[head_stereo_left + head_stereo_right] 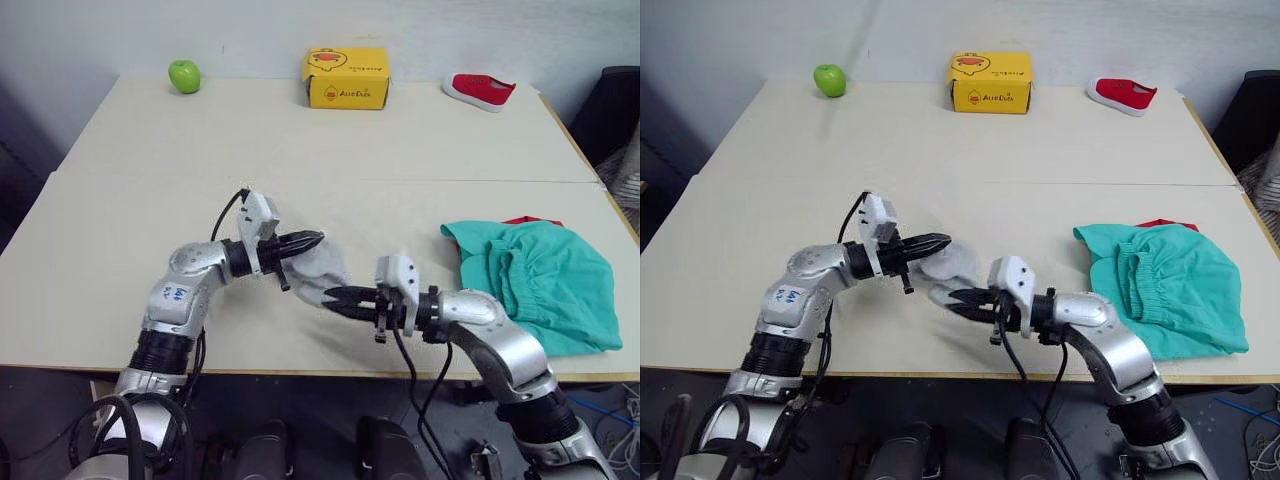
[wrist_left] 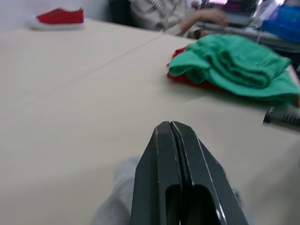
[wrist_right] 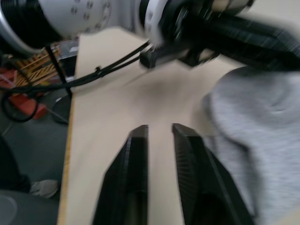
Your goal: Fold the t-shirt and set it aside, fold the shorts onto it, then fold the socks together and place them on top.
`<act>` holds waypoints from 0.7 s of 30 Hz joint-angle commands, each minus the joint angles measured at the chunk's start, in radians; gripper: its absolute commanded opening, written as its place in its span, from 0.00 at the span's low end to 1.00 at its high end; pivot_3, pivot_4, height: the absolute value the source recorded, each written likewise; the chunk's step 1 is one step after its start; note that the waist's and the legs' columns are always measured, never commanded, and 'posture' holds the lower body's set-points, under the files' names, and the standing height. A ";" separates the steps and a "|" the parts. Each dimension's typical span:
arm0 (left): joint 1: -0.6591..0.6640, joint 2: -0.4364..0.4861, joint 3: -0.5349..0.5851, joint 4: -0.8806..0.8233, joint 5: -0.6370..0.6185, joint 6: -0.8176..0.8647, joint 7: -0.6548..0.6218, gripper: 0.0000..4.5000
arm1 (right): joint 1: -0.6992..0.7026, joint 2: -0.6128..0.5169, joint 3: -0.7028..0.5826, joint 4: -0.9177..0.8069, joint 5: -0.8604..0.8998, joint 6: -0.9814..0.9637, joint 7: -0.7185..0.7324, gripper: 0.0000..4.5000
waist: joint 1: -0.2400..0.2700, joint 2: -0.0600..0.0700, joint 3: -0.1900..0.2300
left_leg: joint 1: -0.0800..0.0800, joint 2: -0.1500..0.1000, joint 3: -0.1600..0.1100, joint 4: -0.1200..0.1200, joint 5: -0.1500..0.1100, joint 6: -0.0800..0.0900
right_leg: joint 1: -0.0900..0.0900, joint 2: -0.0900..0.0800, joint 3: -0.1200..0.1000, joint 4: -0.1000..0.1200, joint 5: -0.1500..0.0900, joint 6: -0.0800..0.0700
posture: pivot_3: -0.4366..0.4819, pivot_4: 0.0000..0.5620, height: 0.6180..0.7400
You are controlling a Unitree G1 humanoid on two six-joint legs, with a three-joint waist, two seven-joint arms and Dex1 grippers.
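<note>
You had the socks point(image 1: 322, 272) as a grey bundle near the front of the bench point(image 1: 120, 250), and everything else is easiest placed from them. Your left claw point(image 1: 316, 238) sat at the bundle's upper left edge with its two fingers pressed together; whether any knit was caught between them could not be made out. Your right claw point(image 1: 330, 293) pointed at the bundle's near edge, fingers parted by a narrow gap with nothing between them, the grey knit just beside one finger.

To the right of the socks, well apart, the shorts point(image 1: 540, 280) lay in a rumpled teal heap on top of the t-shirt point(image 1: 532, 220), of which a red sliver showed at the far edge.

Far behind the socks stood a yellow box point(image 1: 346, 78), with a green apple point(image 1: 184, 76) to its left and a red shoe point(image 1: 480, 90) to its right.
</note>
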 commanded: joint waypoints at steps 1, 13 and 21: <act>-0.030 -0.015 -0.005 0.038 0.043 -0.058 0.027 0.00 | -0.061 0.058 -0.033 0.096 -0.039 -0.097 -0.059 0.01 | -0.001 0.000 0.000 | 0.000 0.000 0.000 0.000 0.000 0.000 | 0.000 0.000 0.000 0.000 0.000 0.000 | 0.48 0.27 1.00; -0.009 -0.014 -0.046 0.104 0.124 -0.033 0.043 0.00 | -0.184 0.236 0.085 0.538 -0.243 -0.397 -0.063 0.01 | 0.000 0.000 0.000 | -0.001 -0.001 0.003 0.000 0.001 -0.001 | -0.001 0.000 -0.001 0.002 0.000 0.000 | 0.48 0.27 1.00; 0.056 0.002 -0.038 0.061 0.122 -0.020 0.037 0.00 | -0.045 0.111 0.078 0.358 -0.190 -0.407 0.081 0.01 | 0.000 0.000 0.000 | 0.000 0.000 0.003 0.001 0.000 0.000 | -0.001 -0.001 -0.001 0.002 0.000 0.000 | 0.48 0.27 1.00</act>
